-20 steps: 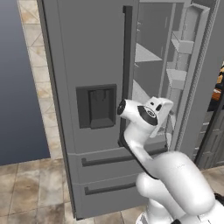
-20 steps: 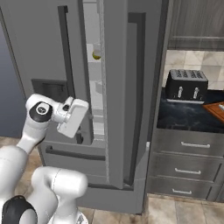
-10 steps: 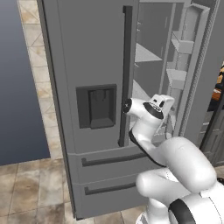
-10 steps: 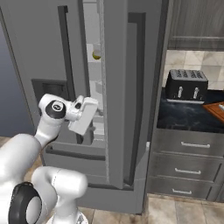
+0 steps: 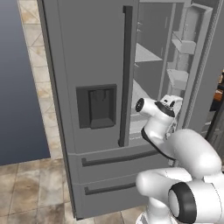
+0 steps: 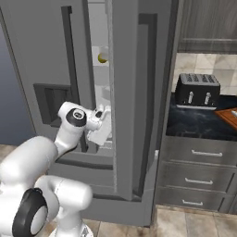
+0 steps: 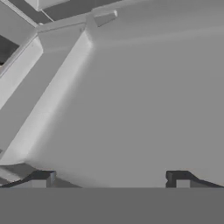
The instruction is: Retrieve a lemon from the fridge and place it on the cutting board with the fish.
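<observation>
Arm's pushed further into the fridge (image 5: 96, 65); my gripper (image 7: 109, 177) is spread, empty. Lemon (image 6: 102, 57) sits above it, shelf higher.

Kitchen: fridge (image 5: 92, 109), toaster (image 6: 198, 90), drawers (image 6: 199, 171).

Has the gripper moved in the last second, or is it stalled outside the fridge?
Yes. In the right base view the gripper has swung right, away from the dispenser panel and into the open gap of the fridge.
</observation>
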You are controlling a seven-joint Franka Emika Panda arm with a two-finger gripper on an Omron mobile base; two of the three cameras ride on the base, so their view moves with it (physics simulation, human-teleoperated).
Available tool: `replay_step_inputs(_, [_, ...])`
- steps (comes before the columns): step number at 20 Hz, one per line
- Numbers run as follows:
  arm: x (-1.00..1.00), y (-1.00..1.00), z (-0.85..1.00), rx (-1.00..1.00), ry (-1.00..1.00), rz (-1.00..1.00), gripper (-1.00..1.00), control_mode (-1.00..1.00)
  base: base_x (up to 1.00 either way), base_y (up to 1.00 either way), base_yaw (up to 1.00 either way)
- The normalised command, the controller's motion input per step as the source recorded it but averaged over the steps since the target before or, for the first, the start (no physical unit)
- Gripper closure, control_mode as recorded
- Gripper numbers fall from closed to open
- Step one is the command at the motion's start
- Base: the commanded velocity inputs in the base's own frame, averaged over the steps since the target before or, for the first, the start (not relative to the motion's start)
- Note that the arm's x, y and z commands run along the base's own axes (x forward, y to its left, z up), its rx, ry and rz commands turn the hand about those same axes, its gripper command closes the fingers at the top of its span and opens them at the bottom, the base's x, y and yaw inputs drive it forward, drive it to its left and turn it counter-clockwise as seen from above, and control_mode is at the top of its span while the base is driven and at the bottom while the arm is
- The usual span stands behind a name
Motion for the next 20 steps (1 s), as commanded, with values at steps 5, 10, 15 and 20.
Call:
replay_step_inputs(5, [-0.15,-1.0,-0.2,0.0,0.0,0.0,-1.0,-1.0,0.0,0.0,0.0])
replay_step_inputs(10, [-0.37,-1.0,-0.13,0.0,-0.04,0.0,-1.0,-1.0,0.0,0.0,0.0])
replay_step_inputs(15, [-0.23,-0.97,-0.02,0.0,-0.03,0.0,-1.0,-1.0,0.0,0.0,0.0])
replay_step_inputs(20, [0.02,0.21,-0.03,0.0,0.0,0.08,-1.0,-1.0,0.0,0.0,0.0])
